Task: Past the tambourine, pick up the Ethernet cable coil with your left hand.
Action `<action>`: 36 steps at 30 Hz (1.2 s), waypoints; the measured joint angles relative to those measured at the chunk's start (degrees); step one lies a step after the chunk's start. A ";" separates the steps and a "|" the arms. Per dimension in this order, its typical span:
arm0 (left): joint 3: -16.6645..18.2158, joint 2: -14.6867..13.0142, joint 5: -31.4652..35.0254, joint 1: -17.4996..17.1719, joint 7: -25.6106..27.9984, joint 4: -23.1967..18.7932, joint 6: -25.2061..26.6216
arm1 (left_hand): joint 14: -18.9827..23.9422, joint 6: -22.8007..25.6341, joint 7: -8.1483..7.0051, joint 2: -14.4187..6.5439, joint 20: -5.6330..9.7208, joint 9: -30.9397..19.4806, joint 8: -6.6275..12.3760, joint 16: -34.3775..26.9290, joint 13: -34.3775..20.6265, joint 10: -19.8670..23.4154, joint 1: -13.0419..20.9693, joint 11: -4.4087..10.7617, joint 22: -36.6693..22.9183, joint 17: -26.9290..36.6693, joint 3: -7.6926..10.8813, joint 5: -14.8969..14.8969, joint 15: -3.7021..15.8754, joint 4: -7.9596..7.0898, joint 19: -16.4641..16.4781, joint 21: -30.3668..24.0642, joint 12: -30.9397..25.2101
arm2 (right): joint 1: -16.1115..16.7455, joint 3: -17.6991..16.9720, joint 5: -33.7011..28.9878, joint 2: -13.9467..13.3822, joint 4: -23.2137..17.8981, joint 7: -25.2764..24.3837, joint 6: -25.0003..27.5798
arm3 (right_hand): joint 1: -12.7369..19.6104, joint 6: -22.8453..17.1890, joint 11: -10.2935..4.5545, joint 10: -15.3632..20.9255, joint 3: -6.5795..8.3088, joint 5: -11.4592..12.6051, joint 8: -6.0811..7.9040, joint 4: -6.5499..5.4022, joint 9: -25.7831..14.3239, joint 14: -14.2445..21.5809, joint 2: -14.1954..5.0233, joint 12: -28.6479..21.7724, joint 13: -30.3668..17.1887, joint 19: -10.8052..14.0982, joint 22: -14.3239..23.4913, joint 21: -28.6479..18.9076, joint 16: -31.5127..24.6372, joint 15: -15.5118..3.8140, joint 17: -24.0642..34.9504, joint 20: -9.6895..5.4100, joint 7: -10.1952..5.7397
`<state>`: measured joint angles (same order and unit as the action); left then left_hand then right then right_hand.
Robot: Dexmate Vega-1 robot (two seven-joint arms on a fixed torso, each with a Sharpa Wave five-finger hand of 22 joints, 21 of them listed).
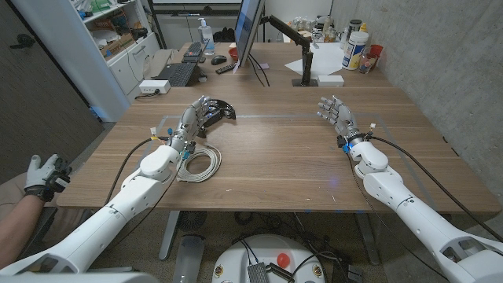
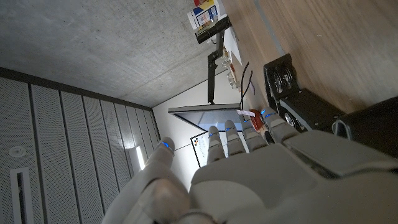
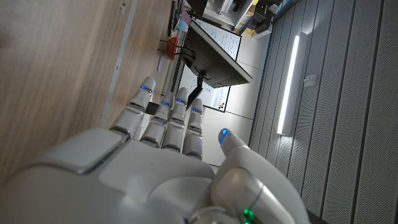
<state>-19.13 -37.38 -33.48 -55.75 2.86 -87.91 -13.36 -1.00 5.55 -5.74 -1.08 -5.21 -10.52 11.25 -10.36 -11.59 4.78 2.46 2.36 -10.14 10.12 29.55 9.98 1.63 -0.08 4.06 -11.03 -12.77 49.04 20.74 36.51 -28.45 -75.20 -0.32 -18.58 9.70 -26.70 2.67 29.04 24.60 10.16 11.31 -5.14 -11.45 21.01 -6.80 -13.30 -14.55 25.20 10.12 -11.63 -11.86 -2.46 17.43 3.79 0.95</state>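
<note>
Left hand open above tambourine; cable coil beside forearm.

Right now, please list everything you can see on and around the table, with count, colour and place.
Tambourine: one, black, table's left part, just beyond the left hand.
Cable coil: one, white-grey, on the table beside the left forearm, nearer the robot than the hand.
Monitor: one, dark, far table edge.
Keyboard: one, black, far left desk.
Containers: several, white and red, far right corner.
Person's gloved hand: one, grey-black, picture's left edge.
Left hand: white, fingers apart, reaching at the tambourine.
Right hand: white, open, over bare wood.
</note>
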 measured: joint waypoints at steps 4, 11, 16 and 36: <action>0.00 -0.43 0.29 -0.06 0.06 -0.59 0.31 | 0.00 0.00 0.00 0.00 0.00 0.00 0.00 0.00 0.00 0.00 0.00 0.00 0.00 0.00 0.00 0.00 0.00 0.00 0.00 0.00 0.00 | 0.04 0.03 -0.30 0.00 -0.19 -0.50 0.01 | 0.00 0.00 -0.20 -0.20 0.08 0.00 -0.18 0.41 0.00 -0.16 0.00 0.45 0.27 0.00 0.00 0.00 0.22 -0.01 -0.42 0.00 0.00; 0.00 -1.13 0.69 -0.21 0.00 -1.63 0.76 | -0.19 -0.01 0.00 0.00 0.00 0.00 0.00 0.00 0.00 0.00 0.00 0.00 0.00 0.00 0.24 0.00 0.18 0.24 0.00 0.00 0.00 | 0.11 0.06 -0.62 0.04 -0.43 -1.29 0.29 | 0.38 6.89 -1.20 -1.20 0.32 0.00 -1.56 0.65 0.36 -0.96 0.38 1.33 1.44 0.00 0.01 0.00 0.64 -0.01 -1.48 0.00 0.07; 0.13 -1.84 0.92 -0.81 0.26 -2.86 1.30 | -0.19 0.22 -0.19 0.00 0.31 0.00 0.00 -0.01 0.00 0.00 0.00 0.00 -0.01 0.01 0.24 0.00 0.18 0.24 -0.32 0.00 0.00 | 0.13 0.12 -0.79 0.12 -0.43 -1.41 0.30 | 0.38 7.30 -1.54 -1.53 0.32 0.00 -1.56 0.64 0.53 -1.69 0.38 1.92 1.51 -0.20 0.01 0.00 0.85 0.10 -1.74 0.21 0.11; 3.18 -5.82 1.24 -5.83 2.22 -9.46 2.31 | -0.19 2.15 -0.10 -0.30 0.83 0.00 0.22 -0.01 0.01 0.31 0.30 0.31 -0.01 0.01 0.22 0.00 0.18 0.72 -0.20 0.00 0.00 | -0.06 0.58 -1.18 0.34 0.10 -0.44 -0.76 | 0.21 9.94 -1.02 -6.35 0.08 0.00 -1.33 0.88 0.52 -4.96 0.21 2.99 2.31 -1.22 0.01 0.44 1.06 0.10 -1.62 1.23 0.08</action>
<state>-15.96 -43.19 -32.24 -61.58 5.08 -97.37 -11.05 -1.18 7.71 -5.85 -1.38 -4.38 -10.52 11.47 -10.37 -11.59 5.08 2.76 2.67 -10.14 10.13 29.77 9.98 1.81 0.64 3.86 -11.03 -12.77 48.98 21.32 35.33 -28.10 -75.10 -0.76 -19.34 9.90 -16.76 1.64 22.69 24.68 10.16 9.98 -4.26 -10.93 16.06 -6.59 -10.31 -12.24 23.98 10.13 -11.18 -10.80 -2.36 15.80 5.02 1.03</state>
